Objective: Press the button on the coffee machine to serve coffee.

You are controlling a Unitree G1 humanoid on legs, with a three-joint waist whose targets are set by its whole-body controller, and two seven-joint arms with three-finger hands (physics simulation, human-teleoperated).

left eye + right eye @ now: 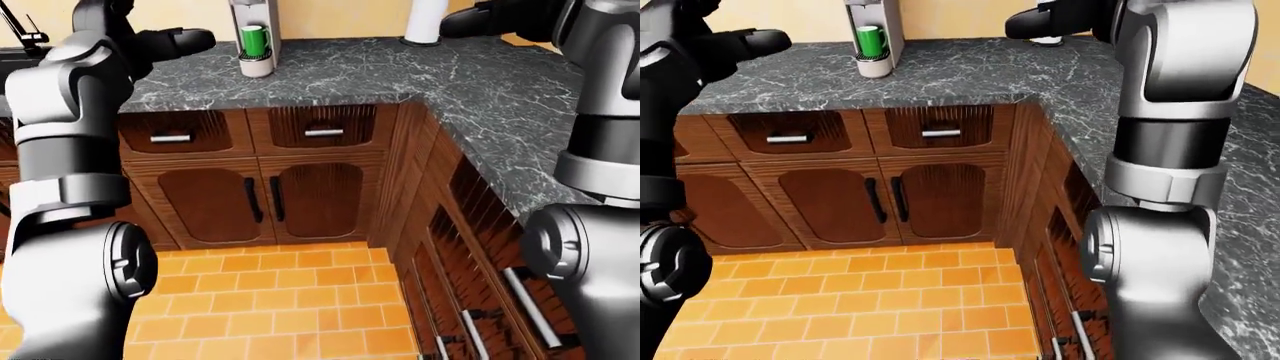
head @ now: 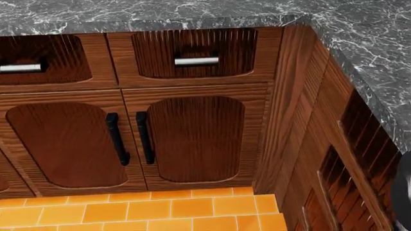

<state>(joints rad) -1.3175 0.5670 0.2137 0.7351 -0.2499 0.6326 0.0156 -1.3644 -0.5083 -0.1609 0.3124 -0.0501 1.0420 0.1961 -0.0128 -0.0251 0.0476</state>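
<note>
While one green mug is sitting in the coffee machine, two hands are hovering; left hand and right hand, finger spread unclear.

flat, even sim lighting, bright, no clear source. sharp edge to edge, no blur or lens distortion. soft sheen on the grey arm shells. cabinet doors read dark under the worktop lip; floor tiles evenly lit.

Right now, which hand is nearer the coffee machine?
Left. The left hand hovers just left of the coffee machine with its green mug in the left-eye view. The right hand is well off to its right, past the white roll.
</note>
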